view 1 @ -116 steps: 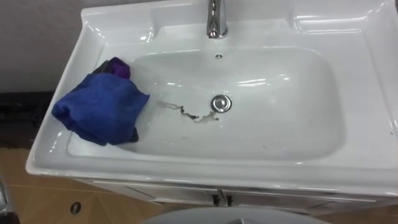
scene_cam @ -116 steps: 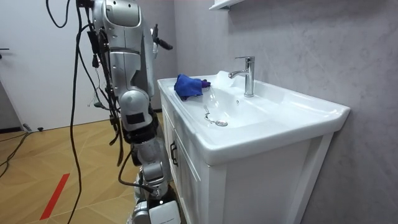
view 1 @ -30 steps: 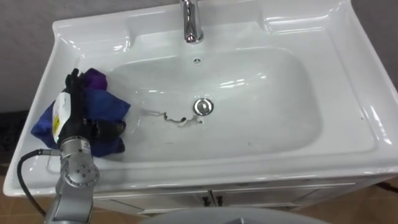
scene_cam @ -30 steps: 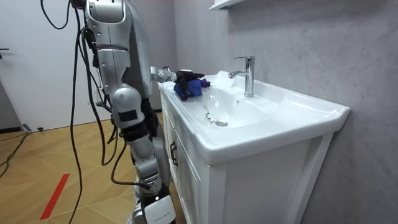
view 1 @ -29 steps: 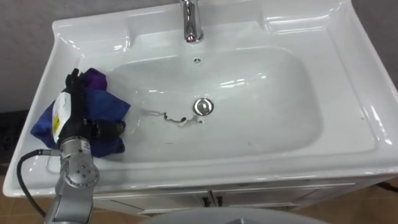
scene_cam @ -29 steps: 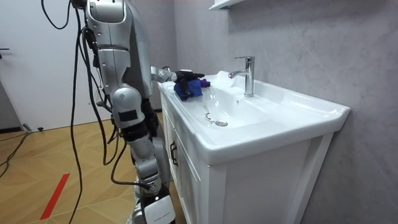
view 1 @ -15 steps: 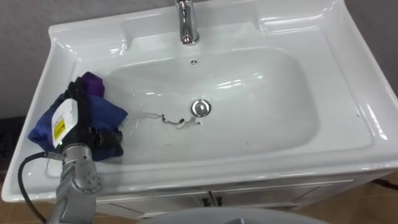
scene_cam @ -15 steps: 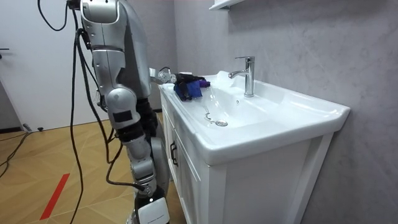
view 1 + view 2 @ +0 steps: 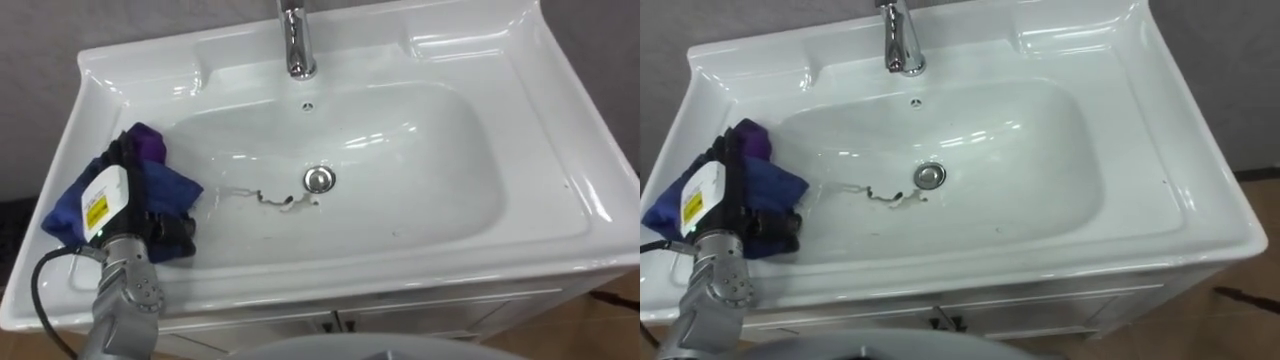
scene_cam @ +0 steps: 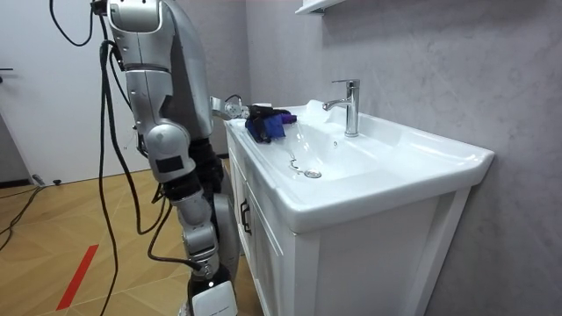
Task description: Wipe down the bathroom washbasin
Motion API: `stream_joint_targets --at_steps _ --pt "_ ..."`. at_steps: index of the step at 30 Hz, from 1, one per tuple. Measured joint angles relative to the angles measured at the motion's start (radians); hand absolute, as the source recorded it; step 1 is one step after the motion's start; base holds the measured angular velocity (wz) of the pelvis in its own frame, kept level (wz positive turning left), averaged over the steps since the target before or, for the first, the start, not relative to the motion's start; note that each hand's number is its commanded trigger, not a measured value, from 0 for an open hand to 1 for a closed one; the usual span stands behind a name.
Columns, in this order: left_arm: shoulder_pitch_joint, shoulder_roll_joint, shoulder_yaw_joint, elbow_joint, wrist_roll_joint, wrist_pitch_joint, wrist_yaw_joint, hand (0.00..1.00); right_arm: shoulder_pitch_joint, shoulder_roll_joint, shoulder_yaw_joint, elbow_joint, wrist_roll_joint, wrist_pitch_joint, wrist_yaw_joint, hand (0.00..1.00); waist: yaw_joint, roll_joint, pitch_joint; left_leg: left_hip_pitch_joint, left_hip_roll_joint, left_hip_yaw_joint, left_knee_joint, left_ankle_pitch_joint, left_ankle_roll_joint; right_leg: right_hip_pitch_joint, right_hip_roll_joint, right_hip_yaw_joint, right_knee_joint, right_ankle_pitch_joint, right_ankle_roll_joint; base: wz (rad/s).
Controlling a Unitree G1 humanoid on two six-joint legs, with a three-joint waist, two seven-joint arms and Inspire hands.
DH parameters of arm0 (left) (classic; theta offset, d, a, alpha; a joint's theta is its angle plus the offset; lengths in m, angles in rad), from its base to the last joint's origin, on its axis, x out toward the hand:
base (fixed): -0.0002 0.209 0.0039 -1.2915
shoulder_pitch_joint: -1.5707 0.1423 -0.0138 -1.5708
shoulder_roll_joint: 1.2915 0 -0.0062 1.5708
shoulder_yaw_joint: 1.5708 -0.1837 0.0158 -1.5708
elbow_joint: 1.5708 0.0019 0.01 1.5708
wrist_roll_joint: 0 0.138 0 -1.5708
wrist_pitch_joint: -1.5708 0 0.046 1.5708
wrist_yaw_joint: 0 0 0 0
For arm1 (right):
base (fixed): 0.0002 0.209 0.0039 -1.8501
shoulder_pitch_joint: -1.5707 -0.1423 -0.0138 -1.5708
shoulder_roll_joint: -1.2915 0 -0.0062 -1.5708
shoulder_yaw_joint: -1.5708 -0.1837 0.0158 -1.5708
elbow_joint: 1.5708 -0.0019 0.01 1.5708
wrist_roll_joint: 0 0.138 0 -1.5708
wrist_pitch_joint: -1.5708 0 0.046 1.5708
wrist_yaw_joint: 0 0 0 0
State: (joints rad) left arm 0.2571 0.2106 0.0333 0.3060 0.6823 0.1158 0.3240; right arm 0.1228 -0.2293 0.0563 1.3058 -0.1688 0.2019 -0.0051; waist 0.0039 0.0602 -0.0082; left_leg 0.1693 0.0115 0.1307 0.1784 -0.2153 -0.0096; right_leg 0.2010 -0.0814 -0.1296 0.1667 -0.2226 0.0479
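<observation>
The blue cloth [image 9: 168, 186] is being pressed under the left robot hand [image 9: 112, 196] on the basin's [image 9: 430, 190] sloping wall and rim, well to the left of the drain [image 9: 319, 180]. Whether the robot hand is being clamped on the cloth or merely laid over it cannot be told. A purple fold [image 9: 148, 141] of the cloth is being shown at the end of the cloth farther from the robot, up and to the left of the drain. A thin dark streak of dirt [image 9: 268, 199] is being seen on the basin floor just left of the drain, between it and the cloth. The faucet [image 9: 296, 42] is being seen upright behind the drain, with a small overflow hole [image 9: 307, 105] between the two. In the room view the robot is being seen standing at the front of the white cabinet [image 10: 351, 263], on the room view's left of the drain, with its left arm stretched over the rim.
</observation>
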Motion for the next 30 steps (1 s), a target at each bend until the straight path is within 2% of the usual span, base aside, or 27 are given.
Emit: stream_joint_targets --at_steps 3,5,7,13,15,20,24,30 --pt "-0.016 0.001 0.003 0.029 0.008 0.000 0.044 1.00 0.001 0.002 -0.002 -0.003 -0.024 0.019 -0.004 0.00 0.000 0.000 -0.0002 0.006 -0.001 0.006 -0.013 0.006 0.001 -0.003 0.001 0.014 0.003 0.000 0.000 -0.10" --pt "-0.026 0.011 0.020 0.036 0.011 0.000 0.066 1.00 0.003 0.002 -0.002 -0.014 -0.040 0.035 -0.004 0.00 -0.001 -0.002 -0.0010 0.008 -0.001 0.008 -0.019 0.008 0.001 -0.006 0.002 0.018 0.004 0.000 0.000 -0.08" --pt "-0.030 0.027 0.029 0.038 0.012 0.000 0.081 1.00 0.010 0.003 -0.002 -0.032 -0.053 0.046 -0.004 0.00 -0.002 -0.005 -0.0032 0.009 0.000 0.011 -0.020 0.008 0.001 -0.009 0.003 0.022 0.004 0.000 0.000 -0.06" --pt "-0.030 0.035 0.037 0.049 0.034 0.000 0.128 1.00 0.017 0.004 -0.002 -0.079 -0.110 0.077 0.009 0.00 0.007 -0.016 -0.0103 0.018 0.002 0.027 -0.020 0.009 0.001 -0.006 0.005 0.038 0.004 0.000 -0.001 -0.08" --pt "-0.038 0.044 0.045 0.052 0.037 0.002 0.128 1.00 0.018 0.004 -0.001 -0.095 -0.114 0.081 0.012 0.00 0.005 -0.018 -0.0112 0.019 0.002 0.030 -0.020 0.009 0.001 -0.006 0.005 0.041 0.003 0.000 -0.001 -0.05" --pt "-0.052 0.044 0.054 0.057 0.037 0.005 0.129 1.00 0.019 0.004 0.000 -0.103 -0.114 0.089 0.021 0.00 0.004 -0.018 -0.0114 0.022 0.002 0.032 -0.020 0.009 0.001 -0.006 0.006 0.044 0.004 0.000 -0.001 0.00" --pt "-0.066 0.055 0.060 0.067 0.036 0.008 0.129 1.00 0.021 0.006 0.000 -0.106 -0.114 0.107 0.022 0.00 -0.001 -0.018 -0.0113 0.024 0.002 0.033 -0.024 0.009 0.001 -0.006 0.006 0.044 0.003 0.000 -0.001 0.00" --pt "-0.085 0.046 0.064 0.077 0.003 0.008 0.129 1.00 0.013 0.007 0.000 -0.104 -0.106 0.116 0.017 0.00 0.000 -0.017 -0.0117 0.022 0.002 0.030 -0.025 0.009 0.001 -0.007 0.005 0.042 0.002 0.000 -0.001 0.01"
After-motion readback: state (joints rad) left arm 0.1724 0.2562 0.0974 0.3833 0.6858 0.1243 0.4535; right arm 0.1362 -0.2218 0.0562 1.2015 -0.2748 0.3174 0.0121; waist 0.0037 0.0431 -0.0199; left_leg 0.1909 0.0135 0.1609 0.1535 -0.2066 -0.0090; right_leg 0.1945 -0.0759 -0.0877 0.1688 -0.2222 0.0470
